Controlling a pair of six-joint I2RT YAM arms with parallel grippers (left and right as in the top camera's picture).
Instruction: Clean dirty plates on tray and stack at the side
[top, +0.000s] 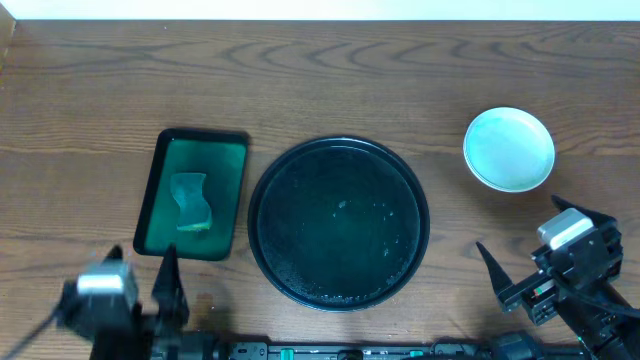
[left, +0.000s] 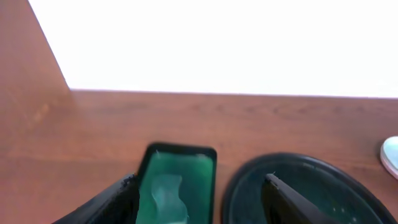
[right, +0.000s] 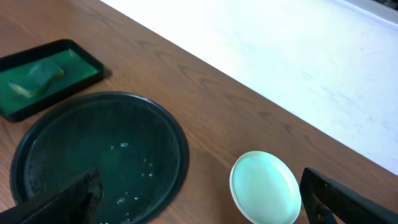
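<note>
The round black tray (top: 338, 222) lies mid-table with only a few water specks on it; no plate rests on it. A pale mint-white plate (top: 509, 149) sits on the wood to the tray's right, looking clean; whether others lie under it I cannot tell. My right gripper (top: 530, 235) hovers open near the front right, and in its wrist view (right: 199, 183) the plate (right: 266, 186) lies between its spread fingers, untouched, with the tray (right: 93, 149) on the left. My left gripper (top: 142, 268) is open and empty at the front left, high over the wood (left: 200, 178).
A rectangular green tray (top: 193, 195) holding a pale sponge (top: 192, 200) lies left of the black tray, just ahead of the left gripper (left: 177, 180). A white wall borders the table's far edge.
</note>
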